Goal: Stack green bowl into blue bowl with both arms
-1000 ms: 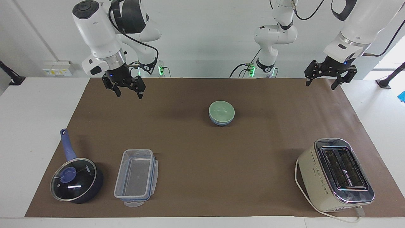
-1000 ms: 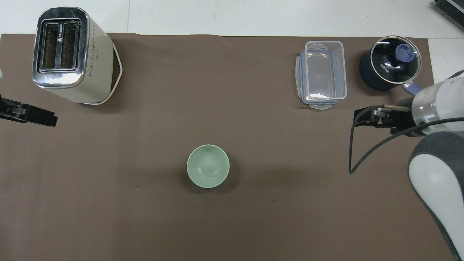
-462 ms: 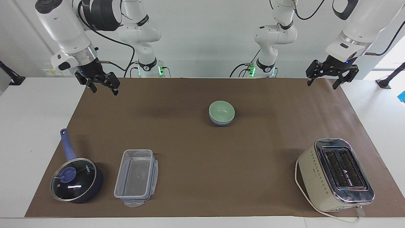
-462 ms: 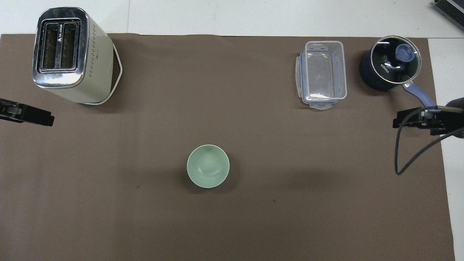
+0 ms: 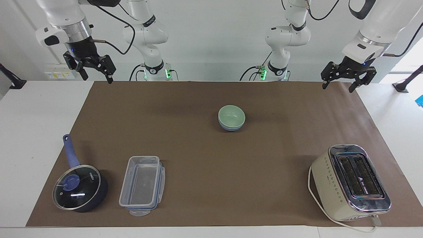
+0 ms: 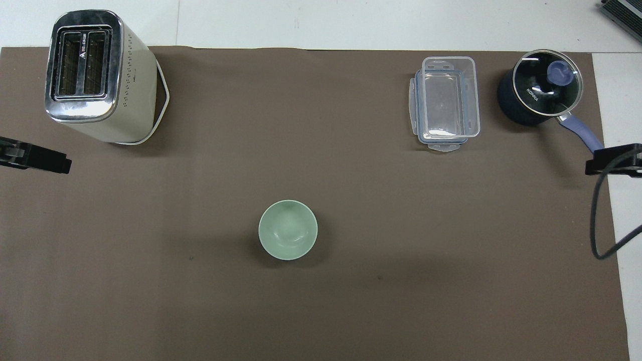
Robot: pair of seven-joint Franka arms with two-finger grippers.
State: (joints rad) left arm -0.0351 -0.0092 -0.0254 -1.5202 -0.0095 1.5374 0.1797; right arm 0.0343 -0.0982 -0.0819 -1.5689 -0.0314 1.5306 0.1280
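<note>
Between the two raised grippers, near the middle of the brown mat [image 5: 185, 148], the green bowl [image 5: 231, 115] sits nested inside the blue bowl [image 5: 230, 127], whose rim and lower wall show just under it in the facing view; from overhead only the green bowl [image 6: 288, 229] can be seen. The left gripper [image 5: 346, 81] hangs in the air over the mat's edge at its own arm's end of the table, fingers spread apart and holding nothing, well apart from the stacked bowls. The right gripper [image 5: 96, 72] hangs likewise over the mat's corner at the right arm's end, fingers apart and empty, also well away from the bowls. Below the left gripper and much farther from the robots stands a cream toaster [image 5: 351, 182] with chrome top, its white cord curling beside it. On the right gripper's side, far out from the robots, a dark blue saucepan [image 5: 80, 187] with a glass lid lies with its handle pointing back toward that gripper, and a clear plastic container [image 5: 142, 185] rests just beside the pan, toward the bowls.
</note>
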